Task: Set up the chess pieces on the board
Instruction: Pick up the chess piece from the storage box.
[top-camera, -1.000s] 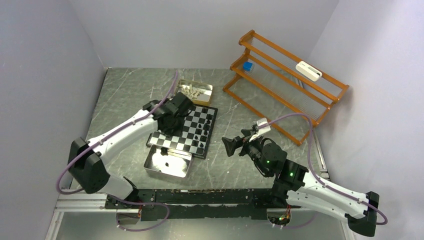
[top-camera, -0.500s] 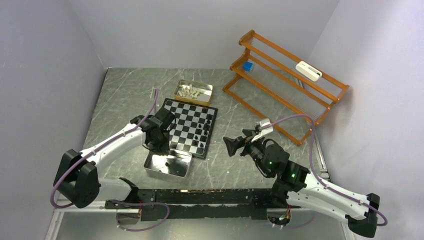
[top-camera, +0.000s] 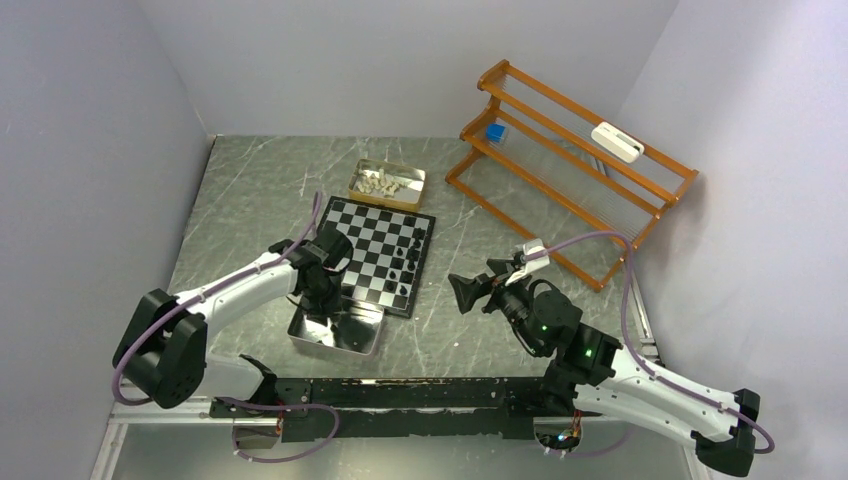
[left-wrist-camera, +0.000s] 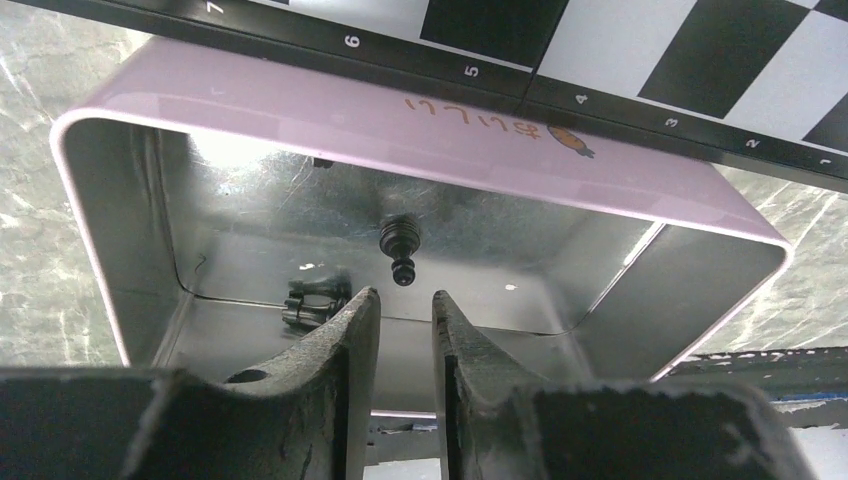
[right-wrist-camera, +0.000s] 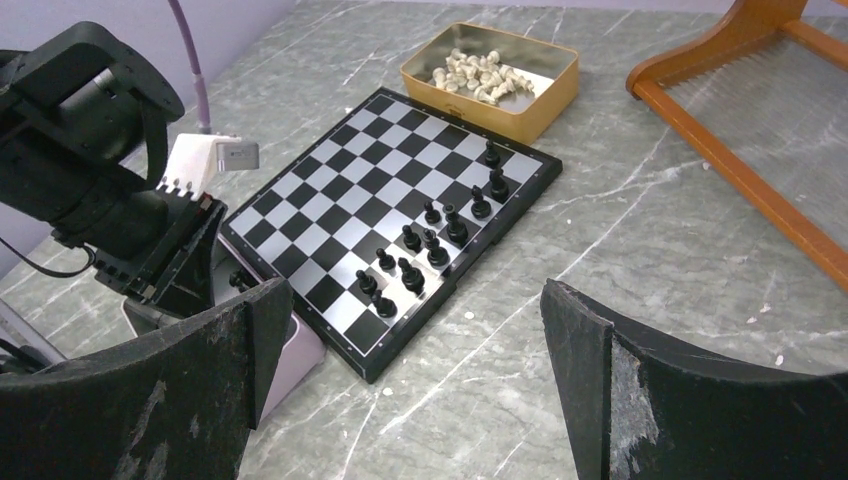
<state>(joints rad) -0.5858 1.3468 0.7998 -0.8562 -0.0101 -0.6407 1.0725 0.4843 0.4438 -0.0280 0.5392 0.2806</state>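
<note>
The chessboard lies mid-table and also shows in the right wrist view. Several black pieces stand along its right side. Cream pieces lie in a gold tin. My left gripper hangs over the silver tray, its jaws a narrow gap apart and empty. In the tray a black piece lies just beyond the fingertips and another lies left of them. My right gripper is wide open and empty, right of the board.
An orange wooden rack stands at the back right with a blue block and a white object on it. Walls close in the table on the left, back and right.
My left gripper has drawn back from the board's near left part to above the silver tray at the near edge. The right arm has barely moved.
</note>
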